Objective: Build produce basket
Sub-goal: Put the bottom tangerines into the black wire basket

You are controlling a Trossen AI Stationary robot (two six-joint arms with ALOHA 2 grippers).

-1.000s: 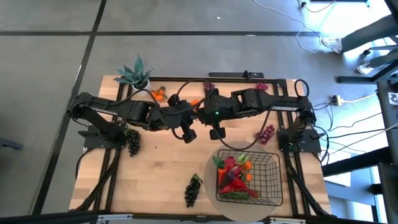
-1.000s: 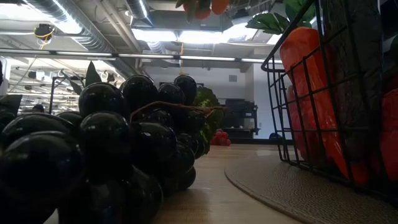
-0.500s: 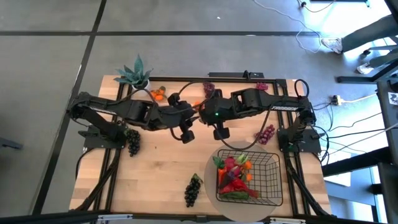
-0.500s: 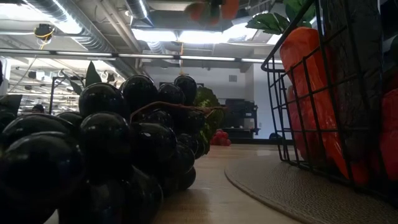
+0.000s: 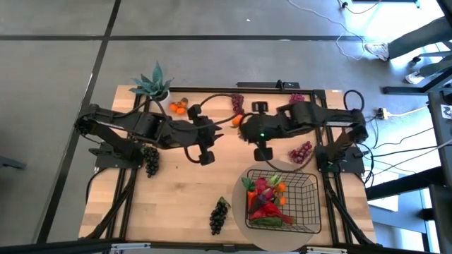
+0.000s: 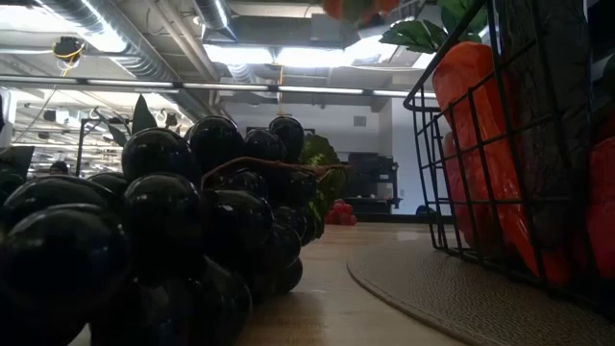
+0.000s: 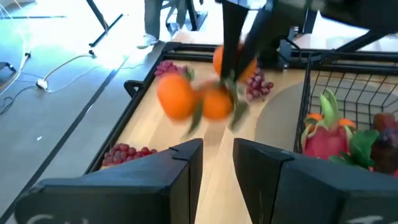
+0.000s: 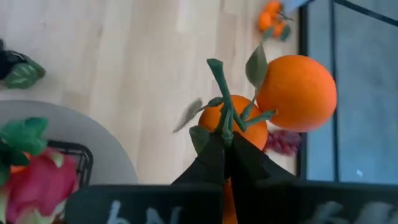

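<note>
Beside basket (image 5: 308, 185), purple grapes (image 5: 301, 152), mat (image 5: 244, 220)

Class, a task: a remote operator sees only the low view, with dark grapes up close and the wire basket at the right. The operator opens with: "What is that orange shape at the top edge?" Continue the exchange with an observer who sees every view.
Observer: A tangerine cluster, hanging by its green stem from the shut right gripper.
Operator: Is it over the basket?
Observer: No. From above it hangs over bare wood, behind the basket.
Operator: And the other arm?
Observer: The left gripper is open and empty, facing the cluster.
</note>
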